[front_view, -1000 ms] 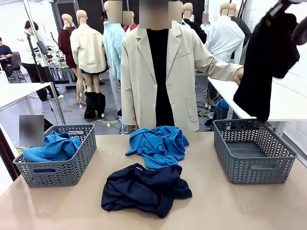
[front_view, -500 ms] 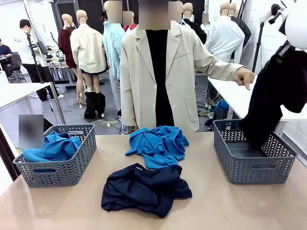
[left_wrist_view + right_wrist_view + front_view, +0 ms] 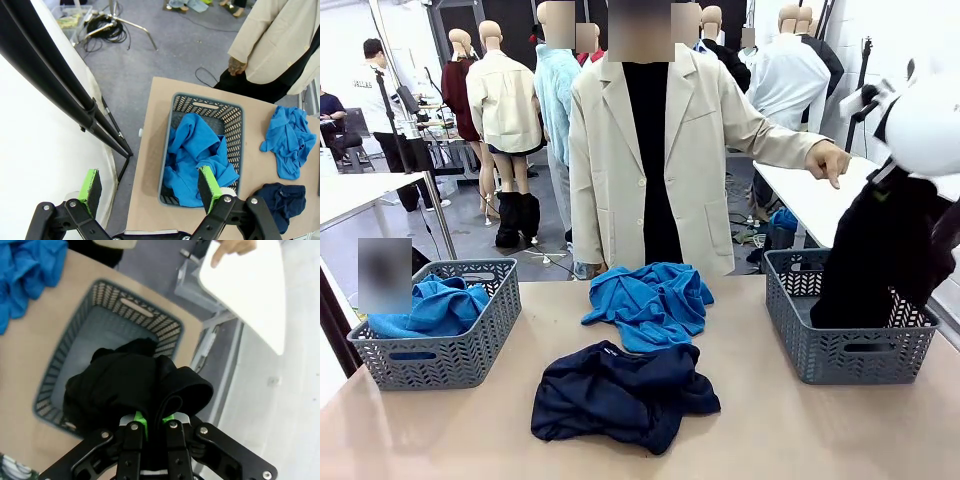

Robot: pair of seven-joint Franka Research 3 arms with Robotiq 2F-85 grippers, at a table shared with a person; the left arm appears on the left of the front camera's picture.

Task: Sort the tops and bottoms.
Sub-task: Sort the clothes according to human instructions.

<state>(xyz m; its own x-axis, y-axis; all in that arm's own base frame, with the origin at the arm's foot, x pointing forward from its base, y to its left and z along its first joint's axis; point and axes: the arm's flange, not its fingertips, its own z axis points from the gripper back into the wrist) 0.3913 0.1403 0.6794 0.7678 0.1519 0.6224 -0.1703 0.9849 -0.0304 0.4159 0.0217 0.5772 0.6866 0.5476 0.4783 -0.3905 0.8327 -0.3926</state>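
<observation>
A black garment (image 3: pixel 885 260) hangs from my right gripper (image 3: pixel 153 418), which is shut on it; its lower end droops into the grey basket (image 3: pixel 840 345) at the table's right. From the right wrist view the black garment (image 3: pixel 130 385) bunches above that basket (image 3: pixel 65 355). A bright blue garment (image 3: pixel 650 300) lies in the table's middle, with a dark navy one (image 3: pixel 620 392) in front of it. Another bright blue garment (image 3: pixel 435 305) fills the left basket (image 3: pixel 450 355). High over that left basket (image 3: pixel 230 117) my left gripper (image 3: pixel 150 185) stands open, with nothing between its fingers.
A person in a beige coat (image 3: pixel 660 150) stands at the far side, one hand (image 3: pixel 830 160) held out toward the right, above a white table (image 3: pixel 910 220). Bare tabletop (image 3: pixel 770 430) lies along the front edge.
My right arm has come down with the black garment, from high at the upper right until its lower end sits inside the right basket. The person's hand is no longer partly hidden behind it.
</observation>
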